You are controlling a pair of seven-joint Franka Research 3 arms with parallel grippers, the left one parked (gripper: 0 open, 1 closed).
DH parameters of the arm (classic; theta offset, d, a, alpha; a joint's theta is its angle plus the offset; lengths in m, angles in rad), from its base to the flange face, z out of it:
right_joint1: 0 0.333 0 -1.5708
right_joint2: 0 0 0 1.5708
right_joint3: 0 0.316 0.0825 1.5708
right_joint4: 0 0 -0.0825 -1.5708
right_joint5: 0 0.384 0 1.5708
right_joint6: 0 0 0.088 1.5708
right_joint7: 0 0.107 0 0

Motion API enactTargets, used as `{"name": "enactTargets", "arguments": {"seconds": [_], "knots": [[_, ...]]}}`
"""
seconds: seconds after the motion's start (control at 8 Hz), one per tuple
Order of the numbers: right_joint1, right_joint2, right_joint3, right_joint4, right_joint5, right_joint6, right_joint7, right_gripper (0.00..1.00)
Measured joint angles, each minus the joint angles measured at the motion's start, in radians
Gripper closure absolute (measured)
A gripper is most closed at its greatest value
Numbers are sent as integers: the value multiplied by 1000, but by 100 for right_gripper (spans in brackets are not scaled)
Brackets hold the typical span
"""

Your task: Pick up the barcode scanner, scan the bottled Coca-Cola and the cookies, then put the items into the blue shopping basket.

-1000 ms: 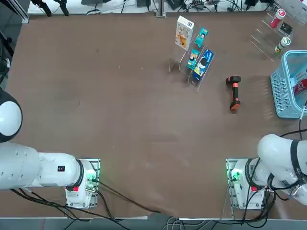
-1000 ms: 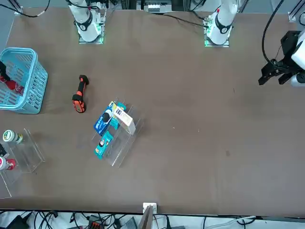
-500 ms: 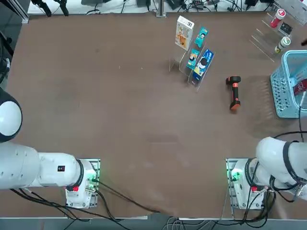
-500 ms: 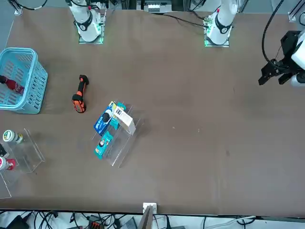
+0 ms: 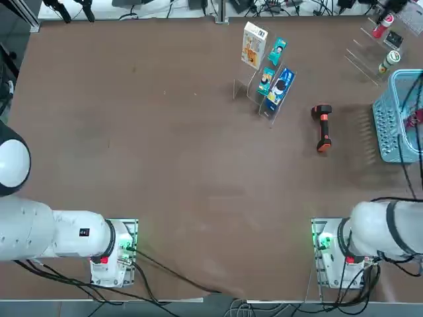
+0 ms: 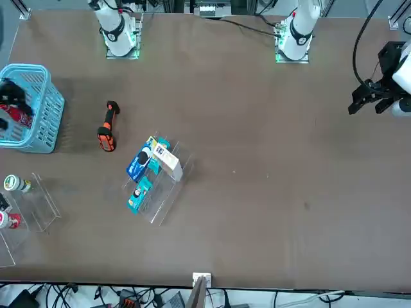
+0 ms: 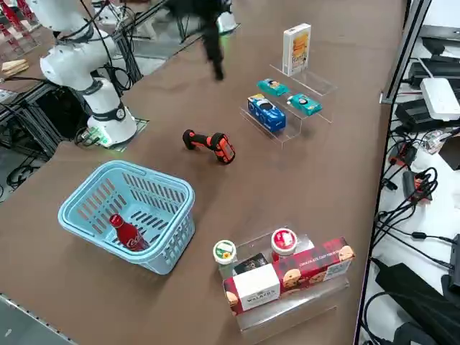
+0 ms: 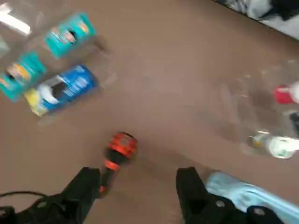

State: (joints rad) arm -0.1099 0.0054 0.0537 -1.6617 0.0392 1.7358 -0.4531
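On the table from above, the cookies (image 5: 254, 45) stand at twelve o'clock on a clear rack (image 5: 264, 92), with teal packets (image 5: 277, 51) and a blue packet (image 5: 280, 88) beside them. The scanner (image 5: 322, 128) lies flat at about two o'clock, well clear of the rack. The basket (image 5: 394, 119) sits at three o'clock with the Coca-Cola (image 7: 126, 233) lying inside. The right gripper (image 8: 140, 186) hangs above the scanner's handle end, fingers (image 8: 86, 186) spread apart, holding nothing.

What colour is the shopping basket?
Light blue; the basket shows best in the right side view.
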Motion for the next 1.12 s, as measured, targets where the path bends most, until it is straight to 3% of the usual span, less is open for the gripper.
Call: {"name": "enactTargets", "arguments": {"seconds": [0.25,0.5,0.88,1.12], "knots": [[190,24,1,4,-8,-4,271,0],[354,92,-2,37,-9,4,404,0],[574,281,-3,258,-46,-15,447,1],[644,398,-4,365,-106,-15,409,0]]}}
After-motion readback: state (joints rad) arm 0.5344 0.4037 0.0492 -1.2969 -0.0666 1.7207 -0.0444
